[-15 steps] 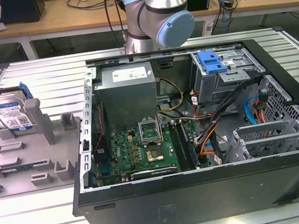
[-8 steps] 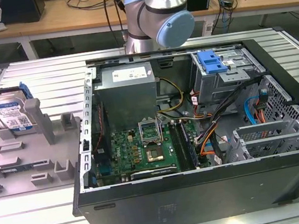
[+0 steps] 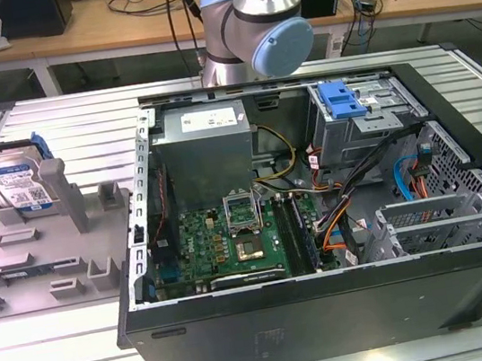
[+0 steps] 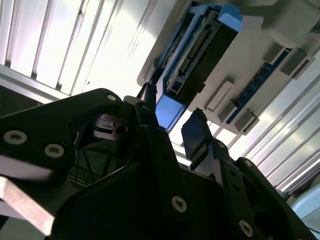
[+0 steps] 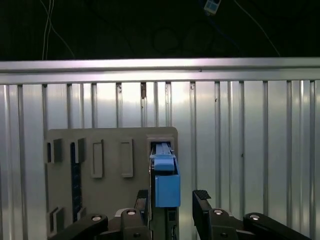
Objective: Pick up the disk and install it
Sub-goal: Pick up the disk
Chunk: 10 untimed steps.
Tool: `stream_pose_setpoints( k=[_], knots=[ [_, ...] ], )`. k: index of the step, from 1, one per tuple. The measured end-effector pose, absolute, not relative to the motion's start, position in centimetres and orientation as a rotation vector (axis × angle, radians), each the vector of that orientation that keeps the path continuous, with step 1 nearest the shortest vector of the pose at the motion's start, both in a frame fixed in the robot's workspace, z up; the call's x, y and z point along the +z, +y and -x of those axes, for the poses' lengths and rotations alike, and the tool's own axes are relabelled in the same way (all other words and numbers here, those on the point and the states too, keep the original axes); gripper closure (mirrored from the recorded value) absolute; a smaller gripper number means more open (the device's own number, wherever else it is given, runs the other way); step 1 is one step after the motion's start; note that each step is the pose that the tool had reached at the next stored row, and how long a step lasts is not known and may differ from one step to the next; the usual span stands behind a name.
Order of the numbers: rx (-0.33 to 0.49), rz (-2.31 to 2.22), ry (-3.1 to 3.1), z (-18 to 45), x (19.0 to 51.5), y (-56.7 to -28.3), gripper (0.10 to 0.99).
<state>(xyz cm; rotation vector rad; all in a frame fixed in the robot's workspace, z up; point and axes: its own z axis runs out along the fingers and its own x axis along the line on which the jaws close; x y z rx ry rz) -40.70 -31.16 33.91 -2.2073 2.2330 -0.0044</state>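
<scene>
The disk [image 3: 16,180], a silver drive with a white-and-blue label in a blue carrier, stands on edge in a slot of the grey holder [image 3: 49,259] at the exterior view's left. In both wrist views my gripper [image 5: 172,205] [image 4: 171,120] is open and lined up with the disk's [image 5: 166,182] [image 4: 197,55] blue-edged end, apart from it, with one black finger [image 5: 143,201] on each side of it in the picture. Nothing is held between the fingers.
An open computer case [image 3: 335,321] lies on the ribbed metal table [image 3: 85,349], with a grey power supply [image 3: 204,145], a motherboard [image 3: 224,247] and a drive cage with a blue latch [image 3: 342,97]. My arm [image 3: 248,16] rises behind the case.
</scene>
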Motion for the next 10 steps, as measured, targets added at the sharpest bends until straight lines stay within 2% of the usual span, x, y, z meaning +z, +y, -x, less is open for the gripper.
stream_pose_setpoints(
  k=[10],
  knots=[
    [-0.003,2.239,2.202,40.76,33.16,-31.41,0.604]
  ],
)
